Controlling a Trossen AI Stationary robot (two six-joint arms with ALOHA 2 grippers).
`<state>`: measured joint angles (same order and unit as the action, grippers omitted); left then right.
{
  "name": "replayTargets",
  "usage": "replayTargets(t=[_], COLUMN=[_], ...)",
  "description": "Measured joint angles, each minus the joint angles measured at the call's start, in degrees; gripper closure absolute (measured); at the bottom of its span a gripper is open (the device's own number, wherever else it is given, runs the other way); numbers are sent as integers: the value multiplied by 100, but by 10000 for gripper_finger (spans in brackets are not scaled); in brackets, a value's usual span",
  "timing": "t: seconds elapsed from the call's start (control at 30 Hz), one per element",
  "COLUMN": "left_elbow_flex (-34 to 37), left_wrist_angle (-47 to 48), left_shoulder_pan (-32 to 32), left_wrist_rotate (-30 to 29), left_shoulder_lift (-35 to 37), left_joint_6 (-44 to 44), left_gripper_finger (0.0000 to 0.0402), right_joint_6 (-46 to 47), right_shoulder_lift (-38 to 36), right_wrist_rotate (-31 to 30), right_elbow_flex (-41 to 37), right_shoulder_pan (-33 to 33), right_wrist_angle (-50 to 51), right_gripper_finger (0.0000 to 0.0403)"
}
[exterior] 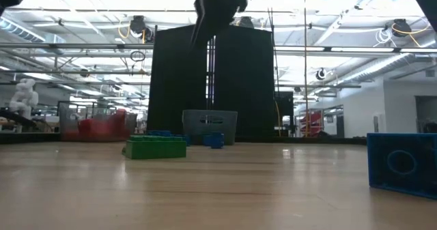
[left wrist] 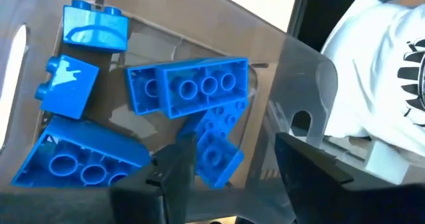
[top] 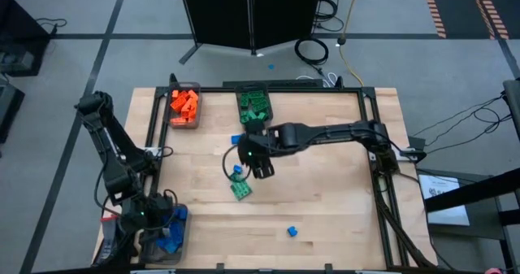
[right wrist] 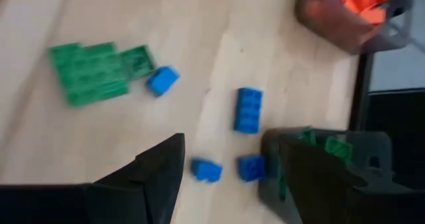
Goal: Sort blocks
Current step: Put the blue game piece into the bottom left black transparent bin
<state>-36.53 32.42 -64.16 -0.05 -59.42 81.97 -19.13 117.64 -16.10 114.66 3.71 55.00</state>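
Blocks mostly sorted into three dark bins, a few loose on the wooden surface (top: 325,193). Left hand (top: 160,225) sits at the near-left corner, right over the bin of blue blocks (left wrist: 188,88); its fingers (left wrist: 174,167) stand apart with nothing clamped, and a small blue block (left wrist: 216,156) lies in the gap just under them, among the other blue ones inside the bin (top: 175,243). Far from that hand, at the back edge, a bin holds orange blocks (top: 184,103). Next bin along holds green blocks (top: 255,105). Right hand (top: 260,162) hangs above mid-surface, fingers apart, holding nothing. Below and ahead of this hand: a flat green block (right wrist: 89,71) with a small blue block (right wrist: 162,80) touching its corner, a longer blue block (right wrist: 248,109) near the hand, and two small blue blocks (right wrist: 207,169) between its fingers in the wrist view. One more blue block (top: 291,231) lies alone, well apart from the right hand, toward the near edge.
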Motion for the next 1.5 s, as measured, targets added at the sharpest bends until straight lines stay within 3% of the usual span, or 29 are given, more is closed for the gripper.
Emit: replayTargets(t=[0.27,0.37,0.6,0.73,1.13,1.27,1.5], left_elbow_flex=[0,0,0,0,-2,-2,-2], left_wrist_angle=[-67,-111,-201,-204,-204,-212,-216], left_shoulder_pan=[0,0,0,0,0,0,0], left_wrist_rotate=[-205,-364,-424,-563,-645,-658,-682], left_shoulder_lift=[-23,-21,-24,-24,-26,-26,-26], left_joint_6=[20,19,13,11,9,9,9], left_gripper_finger=[193,193,193,193,193,193,193], right_joint_6=[-648,-464,-118,-104,345,571,649], right_shoulder_lift=[28,117,723,1217,2360,2593,2680], right_wrist_rotate=[13,431,941,1069,1144,1537,1478], right_elbow_flex=[-1118,-1513,-1496,-1008,727,958,963], right_shoulder_pan=[-663,-922,-1167,-1188,-1462,-1534,-1577], right_wrist_angle=[-2319,-3194,-4030,-3886,-1827,-1525,-1126], right_gripper_finger=[167,167,167,167,167,167,167])
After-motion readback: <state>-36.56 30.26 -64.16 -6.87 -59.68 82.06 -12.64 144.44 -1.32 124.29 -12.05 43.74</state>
